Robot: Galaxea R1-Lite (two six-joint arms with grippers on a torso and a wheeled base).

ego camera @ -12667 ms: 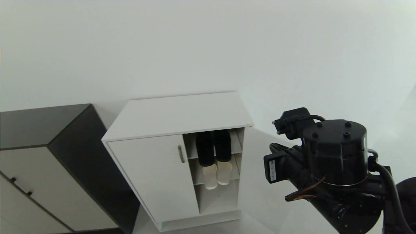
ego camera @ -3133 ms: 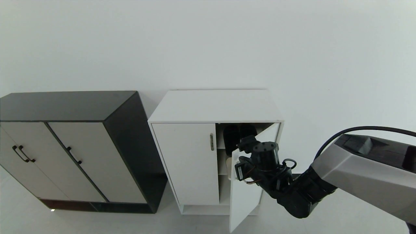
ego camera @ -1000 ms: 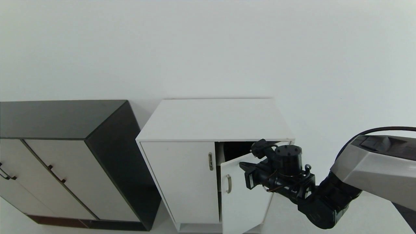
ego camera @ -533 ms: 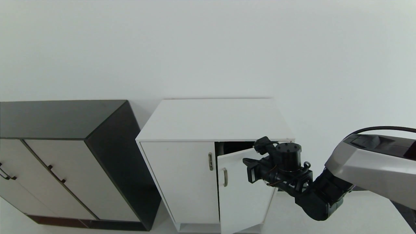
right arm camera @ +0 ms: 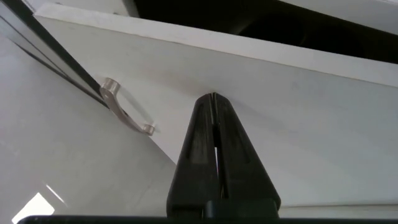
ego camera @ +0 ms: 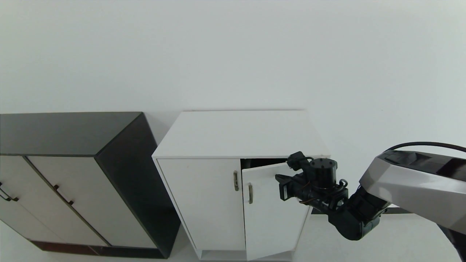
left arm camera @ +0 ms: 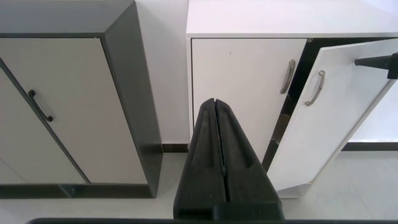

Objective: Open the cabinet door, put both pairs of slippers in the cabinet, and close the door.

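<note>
The white cabinet [ego camera: 240, 133] stands against the wall, its left door [ego camera: 204, 203] closed. Its right door [ego camera: 271, 218] is almost closed, with a narrow dark gap left along the top. My right gripper [ego camera: 276, 177] is shut, and its tip rests on the door's outer face. In the right wrist view that gripper [right arm camera: 214, 98] touches the door panel [right arm camera: 311, 118] beside the metal handle [right arm camera: 127, 112]. My left gripper [left arm camera: 216, 102] is shut on nothing and hangs in front of the cabinet, away from the ajar door [left arm camera: 329, 137]. The slippers are hidden behind the door.
A dark cabinet [ego camera: 72, 131] with three beige doors stands right beside the white one on its left. A plain wall rises behind both. Open pale floor [ego camera: 400, 236] lies to the right of the white cabinet.
The right door has swung from wide open to nearly shut, with my right gripper following against its face. The black and white slippers on the shelves have gone out of sight behind it.
</note>
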